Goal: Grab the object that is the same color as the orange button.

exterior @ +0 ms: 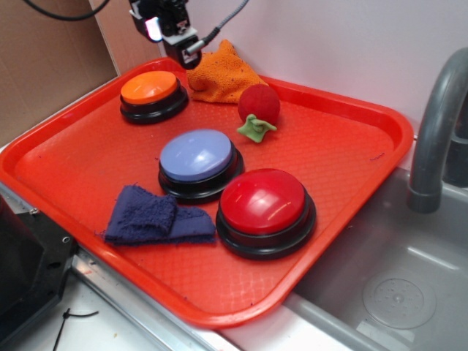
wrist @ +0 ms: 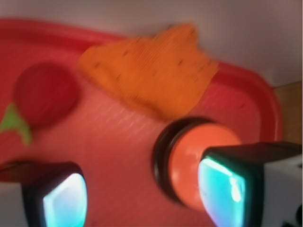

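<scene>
The orange terry rag lies bunched at the tray's far edge, behind the orange button. In the wrist view the rag is ahead of me and the orange button sits partly behind my right finger. My gripper hovers above the tray's back left, just left of the rag and behind the button. The gripper is open, with bare tray and part of the orange button between its glowing pads.
On the red tray stand a lavender-blue button, a bigger red button, a dark blue rag and a red fuzzy ball with green leaf. A grey faucet and sink are right.
</scene>
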Controlling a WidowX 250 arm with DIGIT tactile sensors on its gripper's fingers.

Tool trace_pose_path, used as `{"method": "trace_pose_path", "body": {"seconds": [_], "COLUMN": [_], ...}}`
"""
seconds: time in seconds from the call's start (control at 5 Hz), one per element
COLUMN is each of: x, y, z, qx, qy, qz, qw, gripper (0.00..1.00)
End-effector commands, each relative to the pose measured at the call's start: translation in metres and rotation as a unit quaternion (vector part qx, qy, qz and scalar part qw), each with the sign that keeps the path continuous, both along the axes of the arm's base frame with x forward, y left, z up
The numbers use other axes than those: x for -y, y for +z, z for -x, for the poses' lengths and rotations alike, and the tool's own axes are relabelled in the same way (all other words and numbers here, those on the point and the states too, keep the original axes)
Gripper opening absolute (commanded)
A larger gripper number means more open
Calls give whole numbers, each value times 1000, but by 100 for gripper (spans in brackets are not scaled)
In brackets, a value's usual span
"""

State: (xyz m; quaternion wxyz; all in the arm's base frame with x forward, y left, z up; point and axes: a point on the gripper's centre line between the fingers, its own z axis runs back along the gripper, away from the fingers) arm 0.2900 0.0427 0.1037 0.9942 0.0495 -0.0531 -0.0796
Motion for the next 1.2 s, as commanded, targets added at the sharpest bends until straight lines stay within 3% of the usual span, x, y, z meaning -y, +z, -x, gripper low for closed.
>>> {"method": "trace_pose_path", "body": {"seconds": [0.0, 0.4, 0.6, 0.8, 1.0], "x": [-4, -19, -20, -19, -18], "y": [-27, -44, -53, -56, -56], "z": [-55, -68, -70, -68, -67], "qx": [32, 17, 8, 1, 1], "qy": [31, 45, 49, 46, 46], "qz": [-25, -67, -66, -58, -58], "qw": [999, 997, 997, 997, 997], "gripper": [100, 100, 96, 8, 0]}}
